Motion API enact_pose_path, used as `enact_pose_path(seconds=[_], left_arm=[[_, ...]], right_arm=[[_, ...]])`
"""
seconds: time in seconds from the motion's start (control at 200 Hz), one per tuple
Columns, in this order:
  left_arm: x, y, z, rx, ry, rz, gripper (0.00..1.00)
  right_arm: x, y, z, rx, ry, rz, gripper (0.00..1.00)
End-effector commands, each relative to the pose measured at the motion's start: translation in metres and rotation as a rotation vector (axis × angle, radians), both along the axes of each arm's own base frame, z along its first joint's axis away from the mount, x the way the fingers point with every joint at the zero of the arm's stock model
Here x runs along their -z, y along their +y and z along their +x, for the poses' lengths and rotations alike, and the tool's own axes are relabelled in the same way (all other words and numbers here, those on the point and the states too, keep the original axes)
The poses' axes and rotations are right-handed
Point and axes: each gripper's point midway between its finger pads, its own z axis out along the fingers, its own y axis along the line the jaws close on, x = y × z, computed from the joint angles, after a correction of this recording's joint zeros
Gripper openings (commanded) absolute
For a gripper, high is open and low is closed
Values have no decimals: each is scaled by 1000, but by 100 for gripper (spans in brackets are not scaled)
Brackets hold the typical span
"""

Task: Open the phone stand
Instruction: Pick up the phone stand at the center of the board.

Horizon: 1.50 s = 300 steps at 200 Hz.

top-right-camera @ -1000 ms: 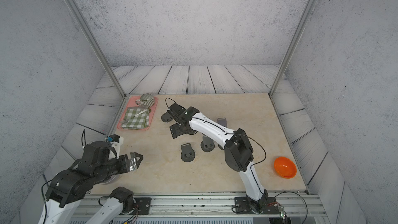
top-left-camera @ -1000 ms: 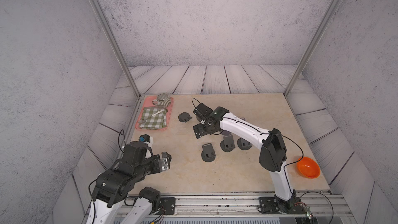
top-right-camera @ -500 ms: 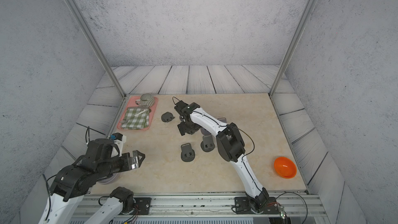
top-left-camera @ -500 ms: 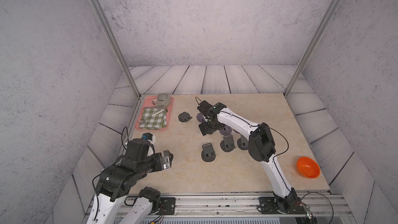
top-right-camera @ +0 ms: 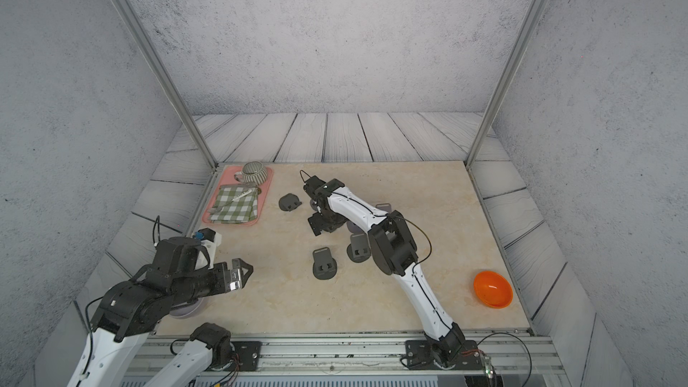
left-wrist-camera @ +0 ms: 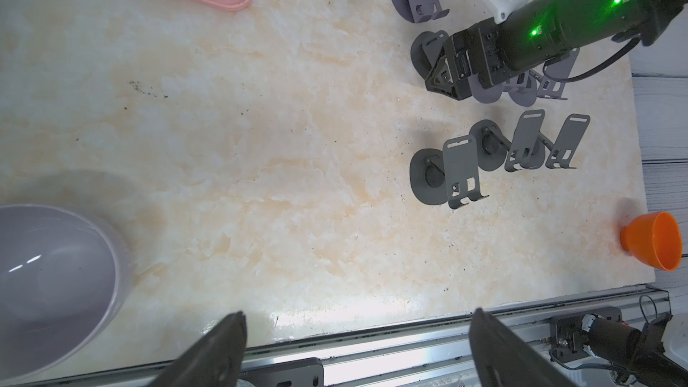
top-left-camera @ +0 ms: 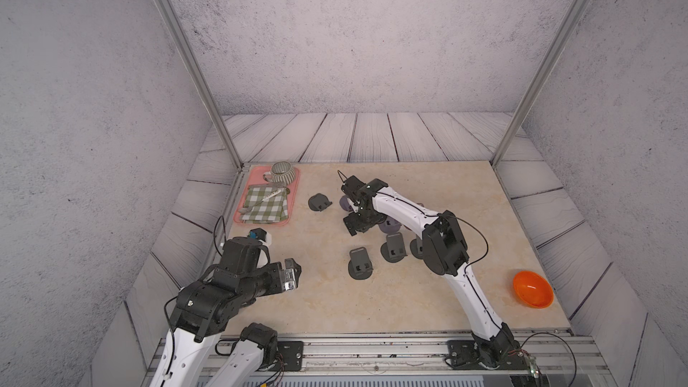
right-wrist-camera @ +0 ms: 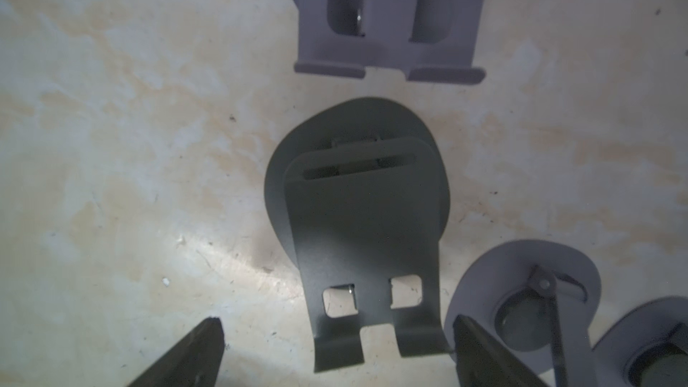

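Right wrist view shows you the phone stand [right-wrist-camera: 357, 225] folded flat on the bench [right-wrist-camera: 111, 180], right jaws apart astride its hooked end, ungripped; left jaws apart too. Unfolding remains.

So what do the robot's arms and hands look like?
The left arm and right arm are white tubes with chunky black joints and thin black cables. The left hand and right hand are black with pointy triangle fingers. Little green lights glow near the right one.
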Motion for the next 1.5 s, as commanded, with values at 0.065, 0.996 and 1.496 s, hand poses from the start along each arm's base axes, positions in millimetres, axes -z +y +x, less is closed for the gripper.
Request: enact_pose_path(seconds=[0.065, 0.996, 1.496], left_arm=[[5, 1, -3, 4, 16, 10, 98], [3, -1, -1, 18, 10, 3, 98], [-8, -27, 29, 61, -18, -80, 99]], right_arm=[[2, -3, 9, 1, 13, 15, 99], [23, -7, -5, -17, 92, 10, 57], [-51, -17, -26, 4, 28, 111, 54]])
